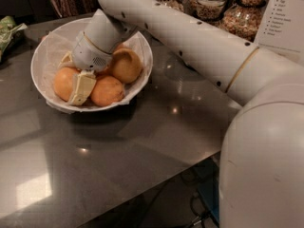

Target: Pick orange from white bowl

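Note:
The white bowl [47,46] with crinkled paper lining stands at the back left of the dark table. It holds several oranges. My gripper [73,74] reaches down into the bowl from the upper right. One cream finger [80,87] lies between the left orange [62,83] and the front orange [108,90]. The other finger [66,60] shows at the left orange's far side. The fingers hold the left orange between them, and it rests in the bowl. Another orange [126,64] lies just right of the wrist. Other fruit is hidden under the wrist.
Glass jars of grain [211,1] and a printed card [285,13] stand at the back right. A green packet [9,30] lies at the far left edge. The dark table top [142,137] runs to a front edge at the lower right.

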Robot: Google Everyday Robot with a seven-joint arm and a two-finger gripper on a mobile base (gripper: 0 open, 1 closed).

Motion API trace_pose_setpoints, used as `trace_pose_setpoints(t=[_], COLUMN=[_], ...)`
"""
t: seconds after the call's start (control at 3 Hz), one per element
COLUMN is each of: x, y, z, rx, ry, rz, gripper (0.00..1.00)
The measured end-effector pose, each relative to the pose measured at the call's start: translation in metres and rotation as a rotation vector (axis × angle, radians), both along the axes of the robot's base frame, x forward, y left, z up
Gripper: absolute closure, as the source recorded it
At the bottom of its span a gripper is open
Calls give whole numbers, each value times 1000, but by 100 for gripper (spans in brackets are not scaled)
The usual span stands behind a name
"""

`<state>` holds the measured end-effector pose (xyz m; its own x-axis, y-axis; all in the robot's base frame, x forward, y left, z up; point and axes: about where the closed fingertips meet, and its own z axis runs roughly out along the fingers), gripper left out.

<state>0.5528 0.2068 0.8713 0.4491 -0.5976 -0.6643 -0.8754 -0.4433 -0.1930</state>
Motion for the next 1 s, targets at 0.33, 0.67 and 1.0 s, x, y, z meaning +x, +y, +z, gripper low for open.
trace_pose_setpoints(t=[0.33, 0.67, 1.0], x=[0, 0, -2], y=[0, 0, -2], z=[0, 0, 8], rx=[0, 0, 11], ry=[0, 0, -14], rz=[0, 1, 3], gripper=[100, 100, 100])
